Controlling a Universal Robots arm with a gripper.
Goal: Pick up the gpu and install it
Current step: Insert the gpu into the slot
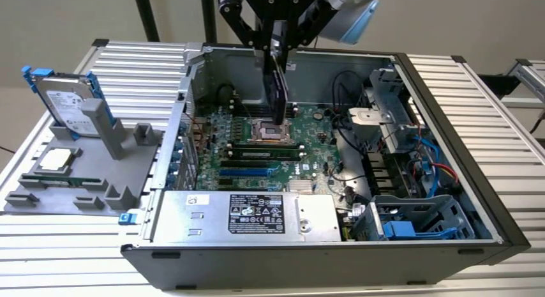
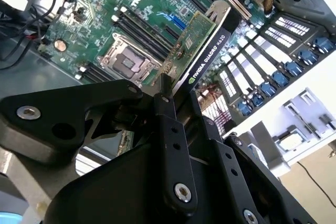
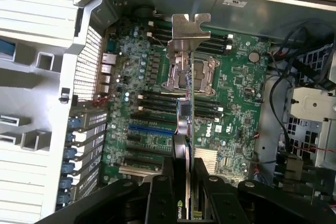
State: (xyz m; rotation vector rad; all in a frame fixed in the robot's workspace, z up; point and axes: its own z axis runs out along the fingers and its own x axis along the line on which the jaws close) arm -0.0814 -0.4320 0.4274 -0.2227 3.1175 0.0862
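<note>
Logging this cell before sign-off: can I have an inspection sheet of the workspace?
Surface: ribbed metal table, bearing an open grey computer case.
Job's things: flat green gpu card with black shroud, held edge-down above the green motherboard, not in a slot.
Clutter: silver hard drive with blue rails, upright in a grey plastic holder.
Grippers: black end effector shut on the gpu card.
Cables: black wires and a blue wire inside the case.
Surroundings: plain beige wall, black poles.
</note>
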